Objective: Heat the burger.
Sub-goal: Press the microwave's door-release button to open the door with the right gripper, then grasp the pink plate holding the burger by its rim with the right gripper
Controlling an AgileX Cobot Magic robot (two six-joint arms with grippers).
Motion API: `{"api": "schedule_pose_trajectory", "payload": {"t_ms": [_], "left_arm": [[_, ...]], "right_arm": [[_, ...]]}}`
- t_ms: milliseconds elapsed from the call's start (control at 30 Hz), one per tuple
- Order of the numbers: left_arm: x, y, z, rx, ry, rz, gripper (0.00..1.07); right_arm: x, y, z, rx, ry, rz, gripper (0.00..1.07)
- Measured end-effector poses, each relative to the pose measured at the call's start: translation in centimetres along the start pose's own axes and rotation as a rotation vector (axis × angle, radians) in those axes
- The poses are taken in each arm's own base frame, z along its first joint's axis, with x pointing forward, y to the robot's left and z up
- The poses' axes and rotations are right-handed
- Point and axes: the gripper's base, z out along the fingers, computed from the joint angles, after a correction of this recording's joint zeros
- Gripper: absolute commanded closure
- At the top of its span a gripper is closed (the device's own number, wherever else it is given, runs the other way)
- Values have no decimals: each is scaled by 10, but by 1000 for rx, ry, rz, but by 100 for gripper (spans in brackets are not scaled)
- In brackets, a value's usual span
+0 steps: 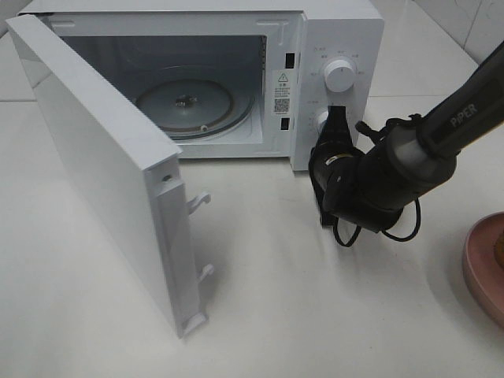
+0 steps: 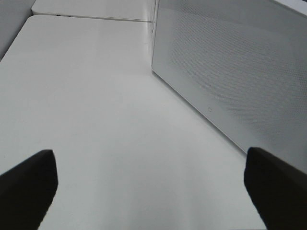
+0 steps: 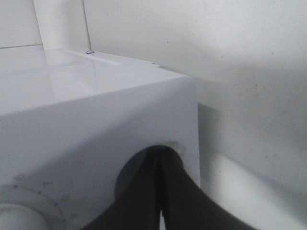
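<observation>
The white microwave (image 1: 339, 31) stands at the back with its door (image 1: 102, 157) swung wide open to the left. Its glass turntable (image 1: 185, 102) is bare. The burger is almost out of view: only a golden-brown sliver (image 1: 499, 244) shows on the round pink plate (image 1: 479, 268) at the right edge. My right gripper (image 1: 337, 118) is shut and empty, its tips against the control panel beside the lower knob (image 1: 320, 120); its fingers (image 3: 144, 201) are pressed together in the right wrist view. My left gripper (image 2: 153, 187) is open and empty, low over the table beside the door's dotted outer face (image 2: 230, 62).
The upper knob (image 1: 339, 75) is above my right gripper. The open door juts far out over the table's left half toward the front. A black cable (image 1: 394, 228) hangs under my right wrist. White tabletop (image 1: 315, 315) lies between the door and the plate.
</observation>
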Motion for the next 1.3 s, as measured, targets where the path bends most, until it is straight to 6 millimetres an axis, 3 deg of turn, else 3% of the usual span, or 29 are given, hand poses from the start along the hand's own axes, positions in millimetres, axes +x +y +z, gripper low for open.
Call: {"api": "schedule_pose_trajectory", "payload": {"t_ms": [467,867,1233,1300], "left_arm": [[0,0,0,0,0,0,9],[0,0,0,0,0,0,9],[0,0,0,0,0,0,9],[0,0,0,0,0,0,9]], "right_arm": [[-6,8,-5,50,35,-94,107],[-10,16,-16,102,80,-273,107],[-4,26,-32,168,202,-524,107],[0,28,-40,195,283,-695,107]]}}
